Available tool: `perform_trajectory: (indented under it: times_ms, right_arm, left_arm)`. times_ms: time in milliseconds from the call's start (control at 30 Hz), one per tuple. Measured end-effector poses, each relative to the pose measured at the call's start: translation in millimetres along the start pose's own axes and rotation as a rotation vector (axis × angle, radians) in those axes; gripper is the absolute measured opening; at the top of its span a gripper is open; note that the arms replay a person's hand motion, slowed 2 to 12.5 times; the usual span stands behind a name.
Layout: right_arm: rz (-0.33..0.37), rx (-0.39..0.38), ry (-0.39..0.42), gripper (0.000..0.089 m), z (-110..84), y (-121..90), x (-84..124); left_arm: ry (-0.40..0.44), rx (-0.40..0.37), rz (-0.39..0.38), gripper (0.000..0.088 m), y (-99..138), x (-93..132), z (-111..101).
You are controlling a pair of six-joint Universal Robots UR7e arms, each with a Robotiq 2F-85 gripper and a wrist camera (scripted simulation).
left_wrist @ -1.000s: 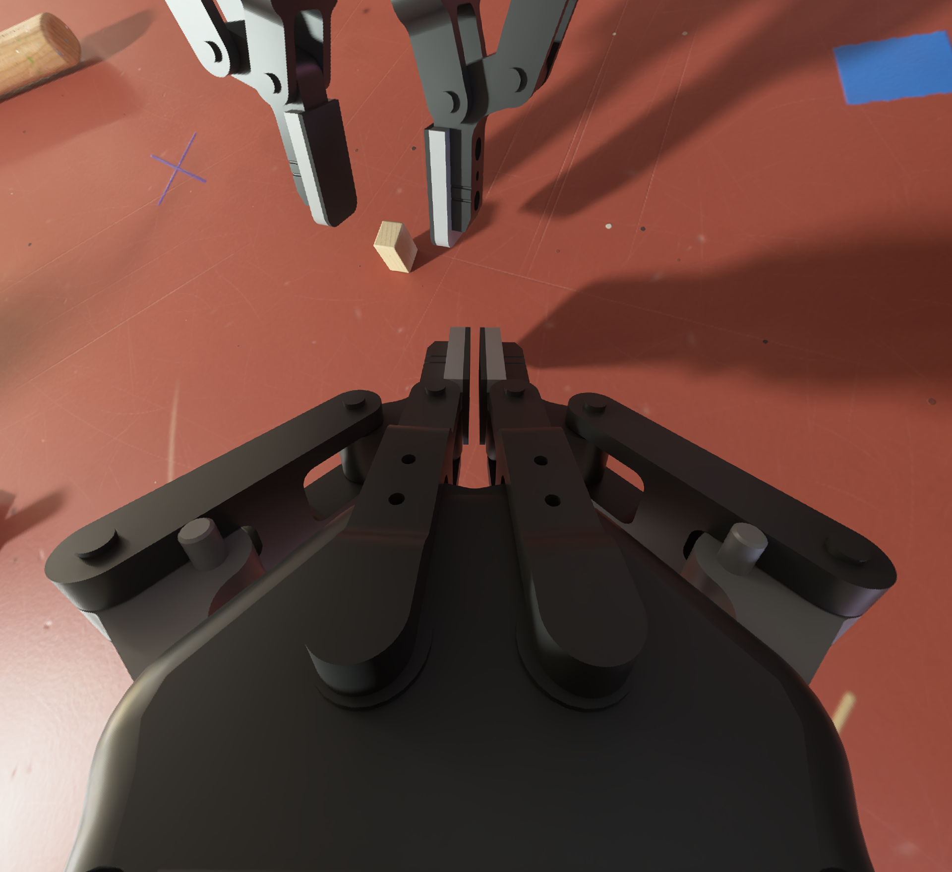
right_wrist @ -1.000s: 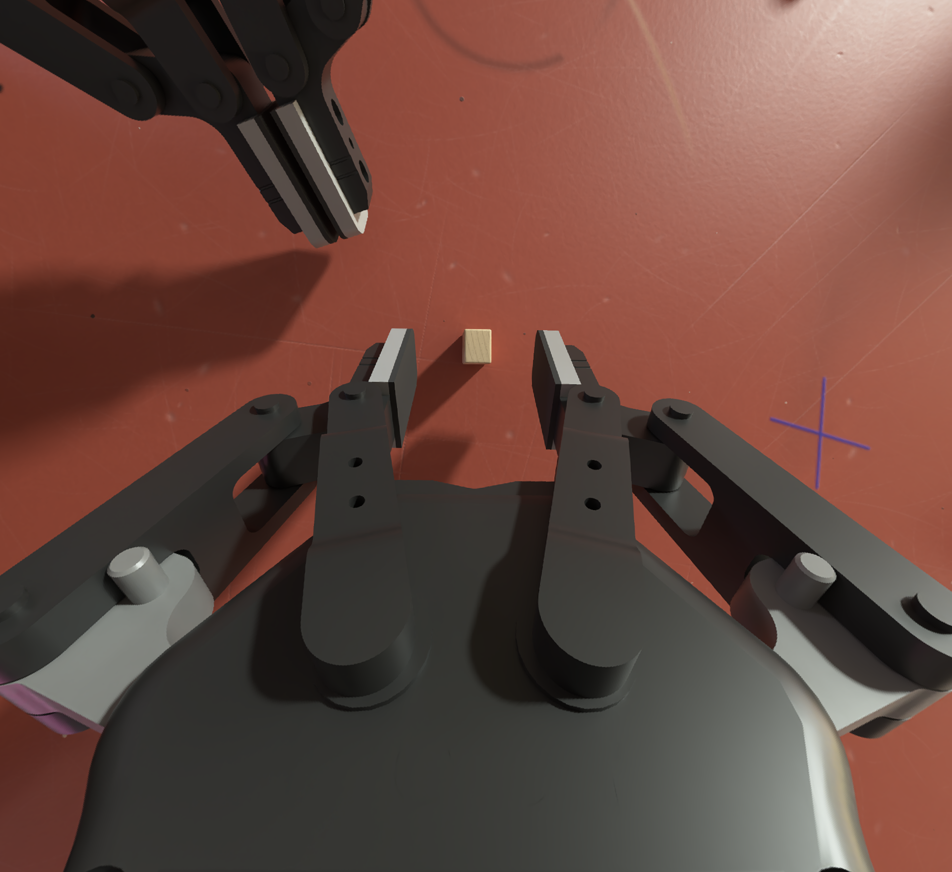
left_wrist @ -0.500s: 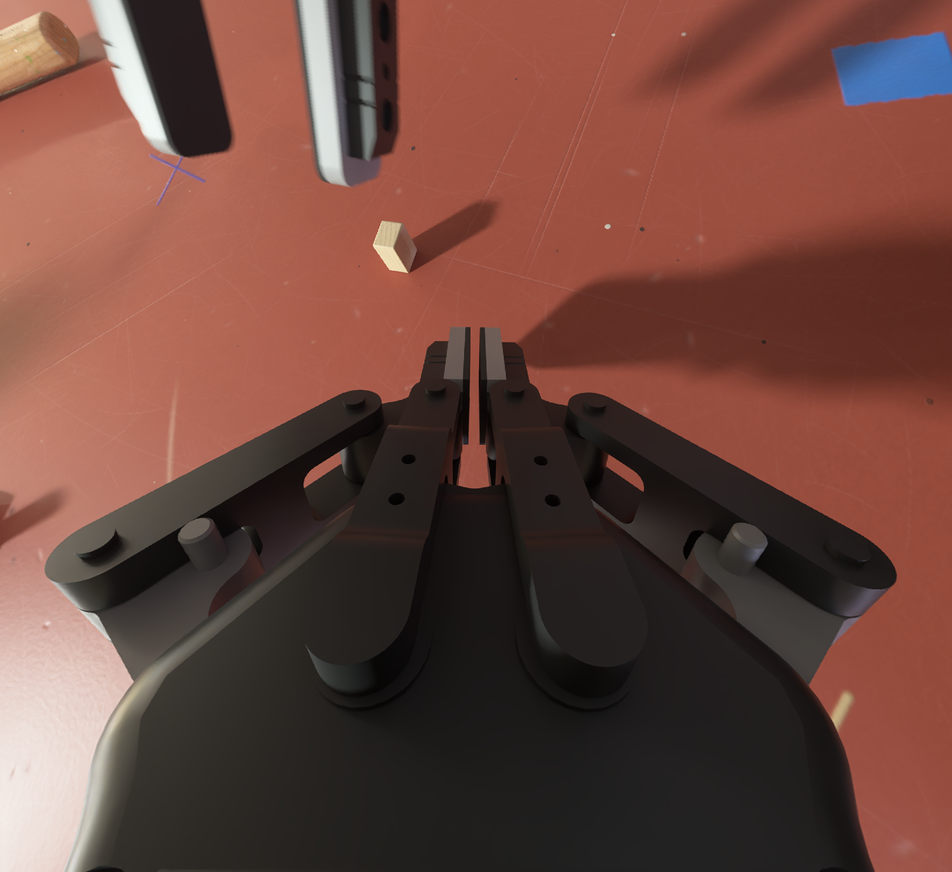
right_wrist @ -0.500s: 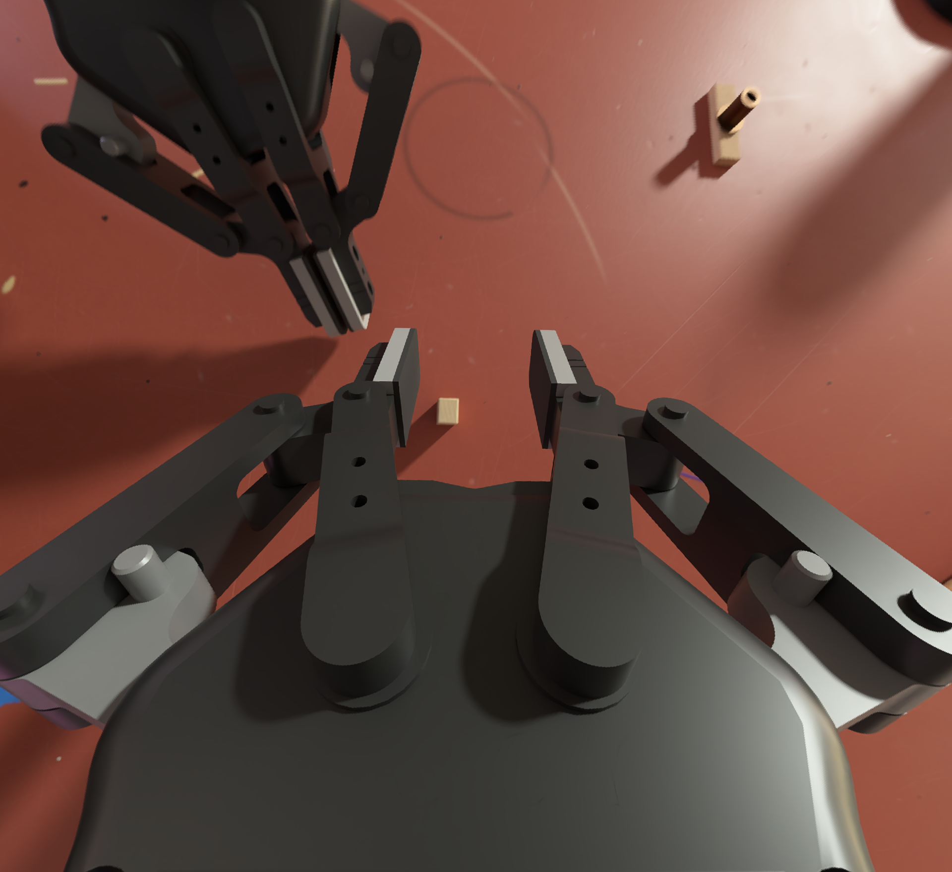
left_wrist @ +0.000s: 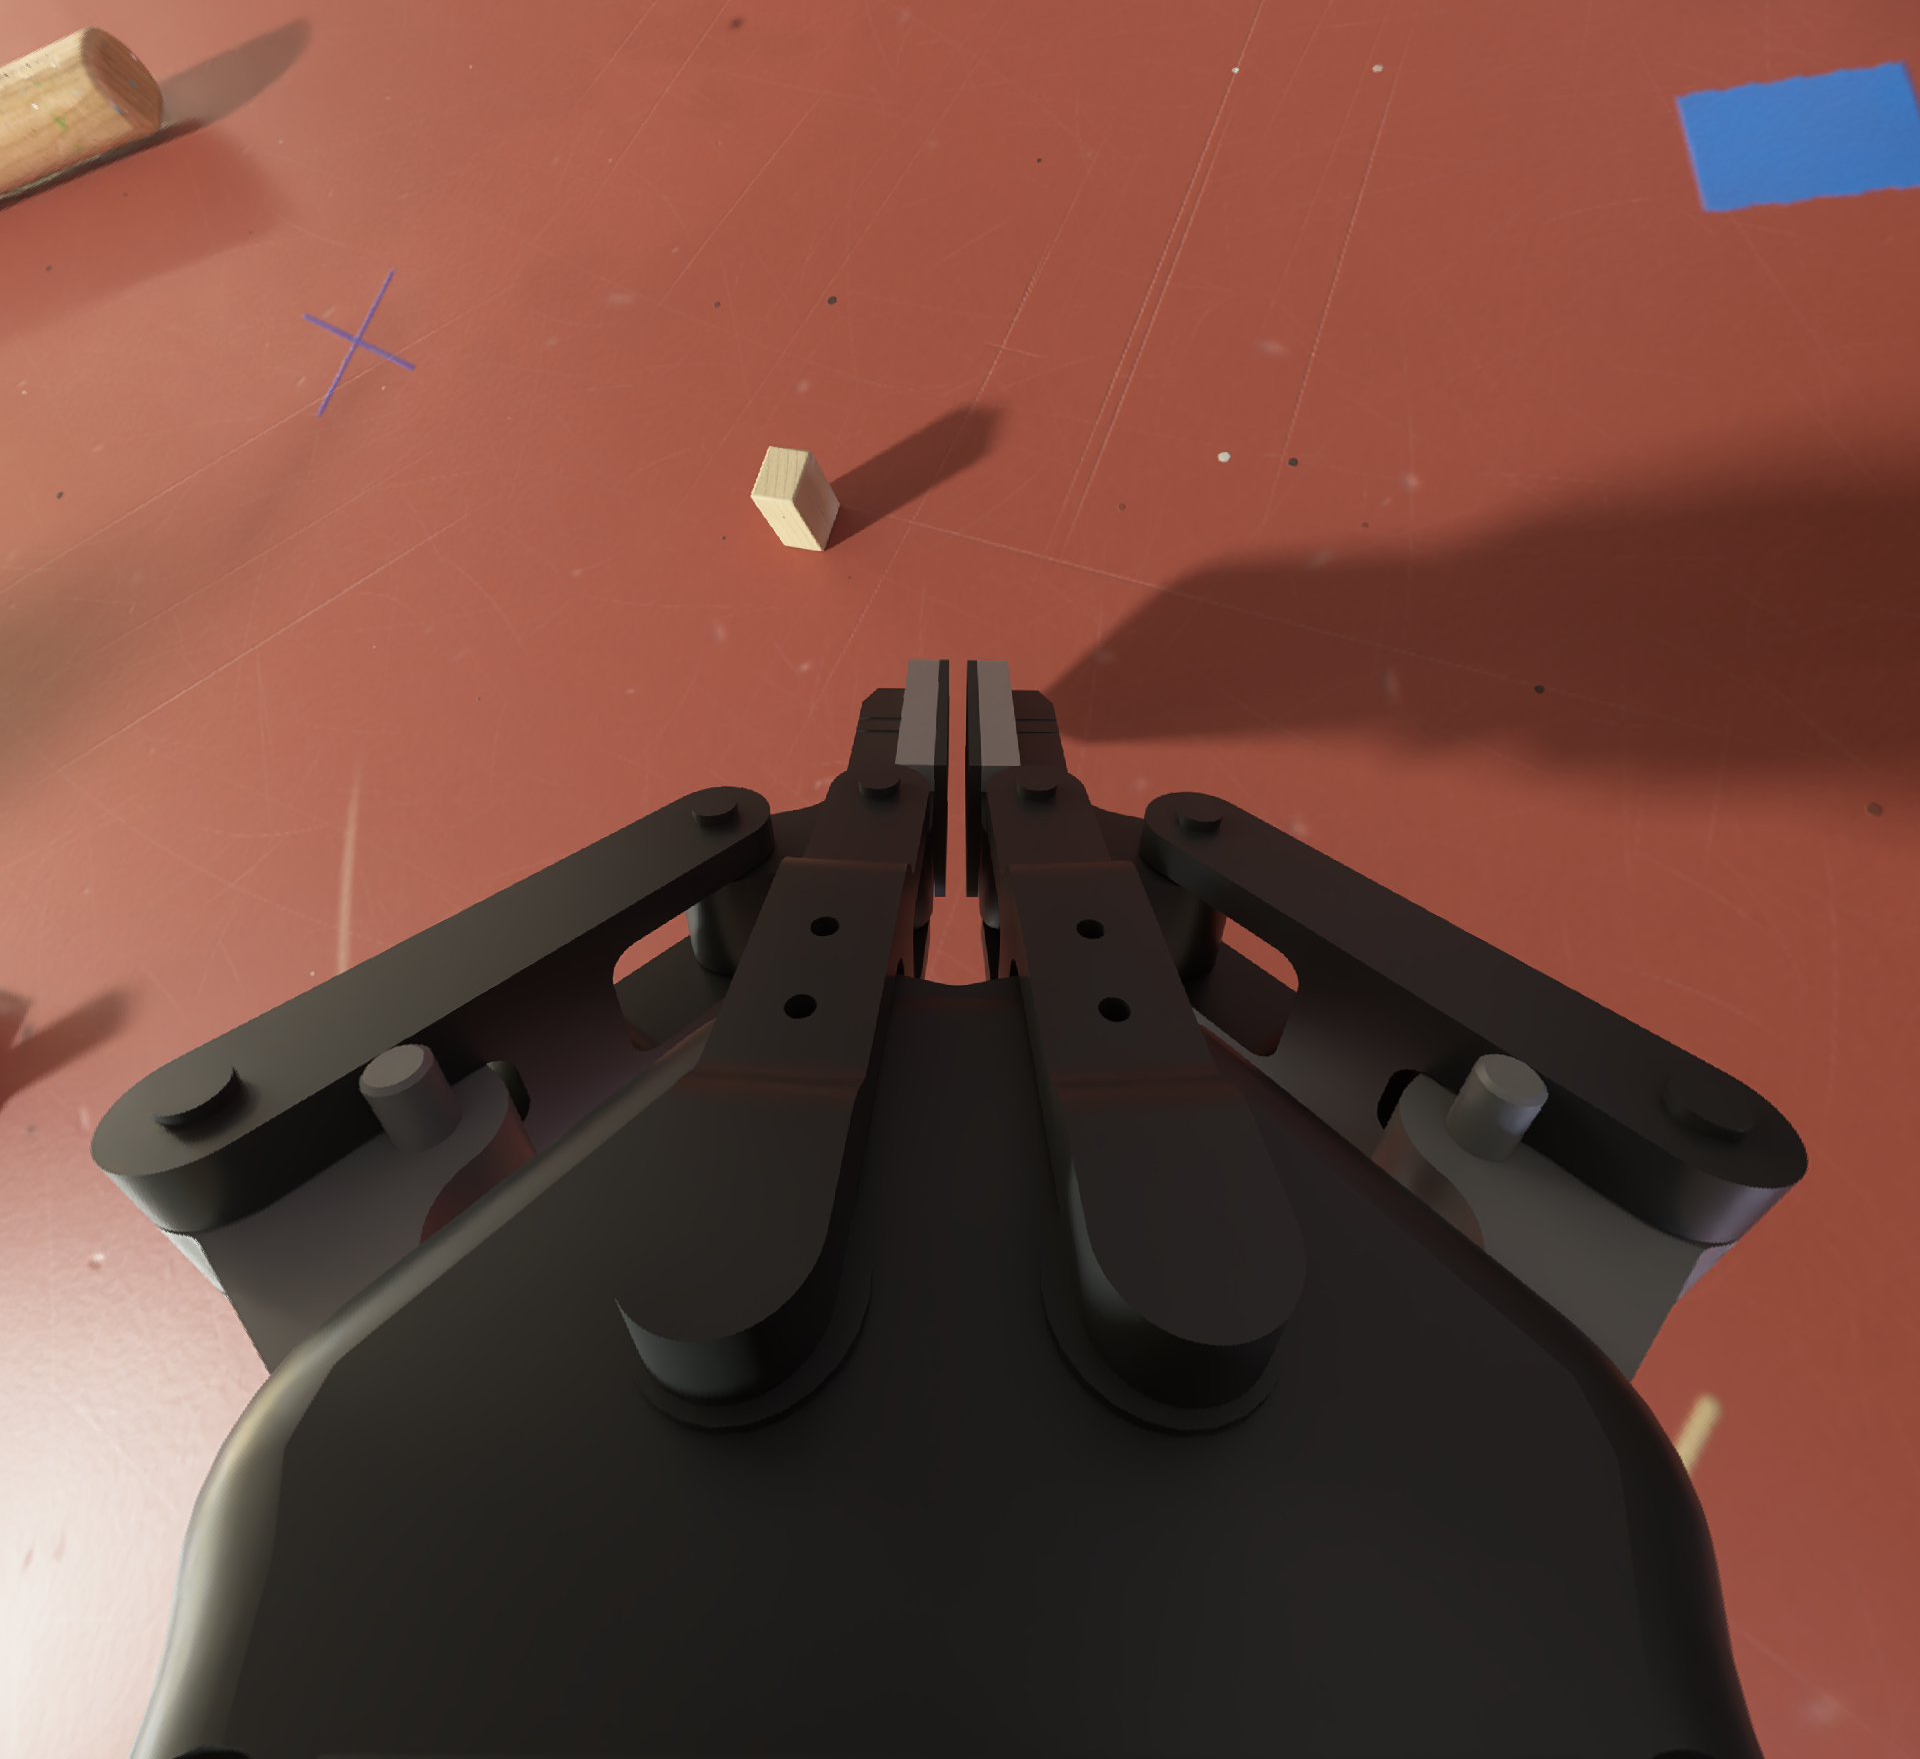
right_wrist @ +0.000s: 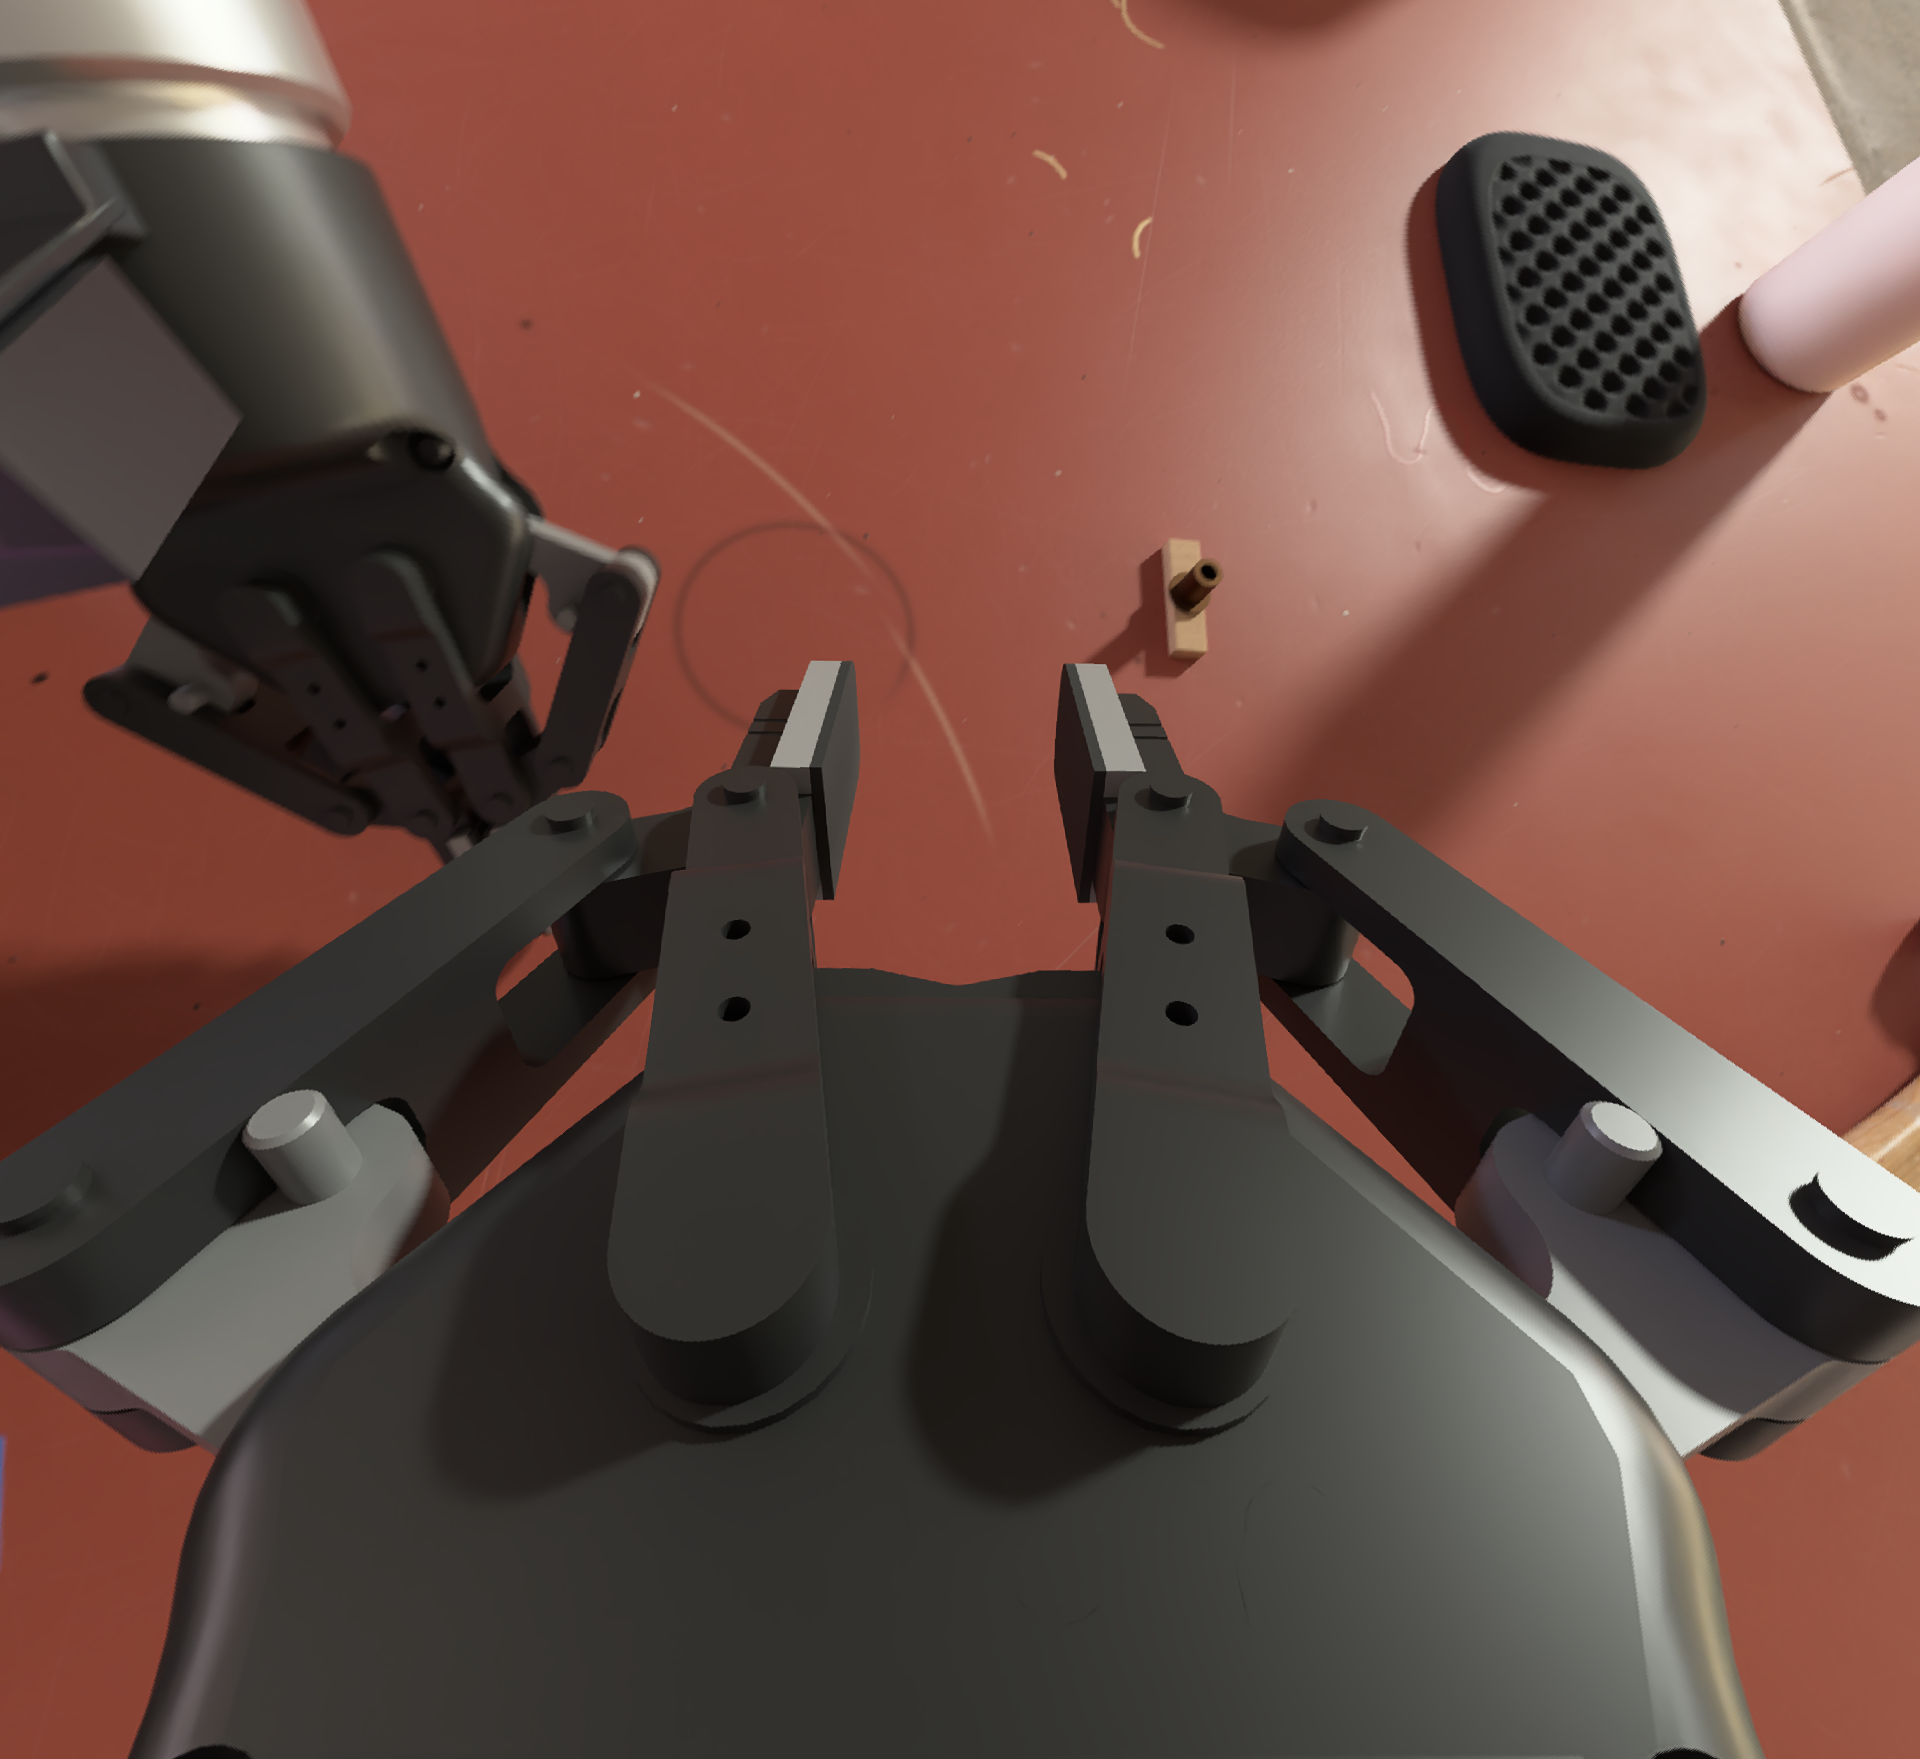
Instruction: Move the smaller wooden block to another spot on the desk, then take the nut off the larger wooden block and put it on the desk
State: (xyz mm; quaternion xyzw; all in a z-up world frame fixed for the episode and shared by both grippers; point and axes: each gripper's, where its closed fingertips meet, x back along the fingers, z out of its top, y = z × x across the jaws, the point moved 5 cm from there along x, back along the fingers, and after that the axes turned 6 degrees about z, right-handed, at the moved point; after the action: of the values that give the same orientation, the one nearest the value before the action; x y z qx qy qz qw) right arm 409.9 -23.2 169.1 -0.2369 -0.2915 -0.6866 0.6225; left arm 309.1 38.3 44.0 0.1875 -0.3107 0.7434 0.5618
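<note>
The right gripper, jaws wide apart and empty, has risen clear of the smaller wooden block, which rests alone on the desk. The left gripper remains closed on nothing. Relocation appears finished; the nut on the larger wooden block ahead is judged the next target.

The right hand has lifted away from the smaller wooden block.

Bright low side light, long hard shadows across the desk, sharp focus, wide-angle stretch at edges
</note>
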Motion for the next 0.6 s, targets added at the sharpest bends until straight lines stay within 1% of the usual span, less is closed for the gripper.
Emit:
perform_trajectory:
  times_ms: [133,267,433,600]
  right_arm:
    - [-0.007,-0.021,0.002,0.0336,14.9,21,-10]
    - [-0.012,-0.058,-0.040,0.0330,23.2,40,-26]
    - [-0.009,-0.087,-0.109,0.0326,27.4,57,-51]
    - [-0.039,-0.125,-0.161,0.0284,26.3,73,-78]
  left_arm:
    - [0.000,0.002,-0.001,0.0030,0,0,0]
    - [0.000,0.003,-0.002,0.0029,0,0,0]
    - [0.000,0.005,-0.004,0.0029,0,0,0]
    - [0.000,0.007,-0.006,0.0030,0,0,0]
